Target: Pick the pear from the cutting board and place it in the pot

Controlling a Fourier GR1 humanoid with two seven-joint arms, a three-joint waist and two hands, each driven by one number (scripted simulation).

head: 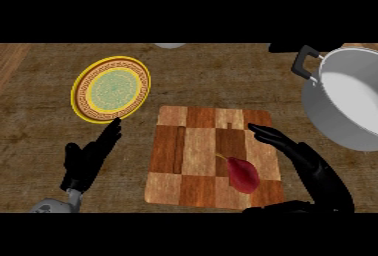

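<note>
1. Lying on the cutting board (pixel 199 150), the pear (pixel 243 174) is dark red and rests on the board's lower right part, its thin stem pointing up and left.
2. The cutting board is a checkered wooden slab in light and dark squares, set near the middle of the wooden counter (pixel 44 130).
3. The right hand (pixel 310 165) sits over the board's right edge, just beside the pear. Its fingers are stretched out and held together toward the upper left, and its thumb shows low along the view's bottom edge. The hand cups around the fruit's right side but is not closed on it; whether any part touches the pear cannot be told.
4. The pot (pixel 347 105) stands at the upper right, grey with a pale inside and a black handle (pixel 304 62) at its upper left rim. It is cut off by the view's right edge and lies apart from the board.
5. The left hand (pixel 88 157) is left of the board, fingers straight and pointing up toward a plate, holding nothing.
6. The plate (pixel 111 89) has a yellow rim, a patterned band and a green centre, and lies up and left of the board.
</note>
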